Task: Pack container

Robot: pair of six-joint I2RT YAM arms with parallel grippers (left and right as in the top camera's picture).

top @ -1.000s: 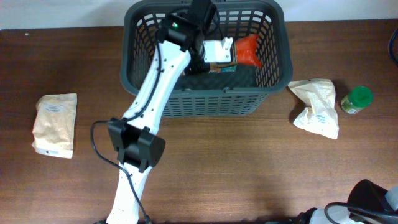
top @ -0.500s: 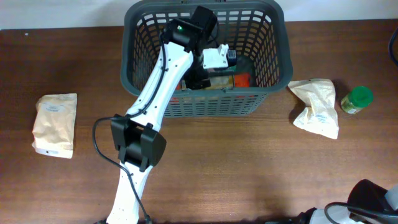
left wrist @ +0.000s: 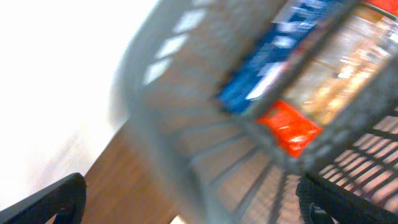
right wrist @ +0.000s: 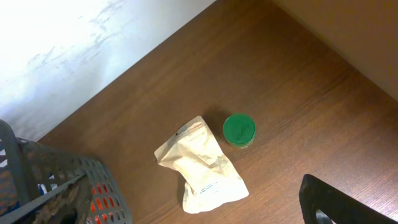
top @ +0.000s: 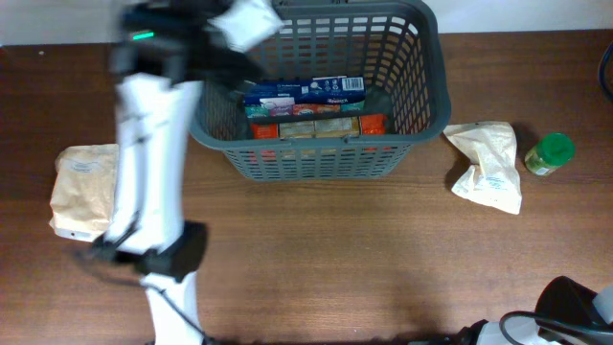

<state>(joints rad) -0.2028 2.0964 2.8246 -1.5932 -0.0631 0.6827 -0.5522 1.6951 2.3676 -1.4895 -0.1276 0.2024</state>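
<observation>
The container (top: 421, 115), a dark grey slotted basket, stands at the table's back centre. In it lie a blue box (top: 306, 93) and an orange-red packet (top: 316, 126). My left gripper (top: 241, 23) is motion-blurred over the container's left rim. It is open and holds nothing. In the left wrist view, the left gripper (left wrist: 193, 202) spans the blurred container rim (left wrist: 186, 143), with the blue box (left wrist: 261, 81) and red packet (left wrist: 289, 127) beyond. My right gripper (right wrist: 186, 210) is open and empty, high at the front right.
A beige pouch (top: 86, 192) lies at the left, partly under the left arm. Another crumpled beige pouch (top: 488, 165) and a small green-lidded jar (top: 549, 153) lie right of the basket. The right arm (top: 575, 307) sits at the front right corner.
The left gripper opened and let go of the orange-red packet inside the basket. It then swung up and to the left, out over the basket's left rim. The right arm stayed put.
</observation>
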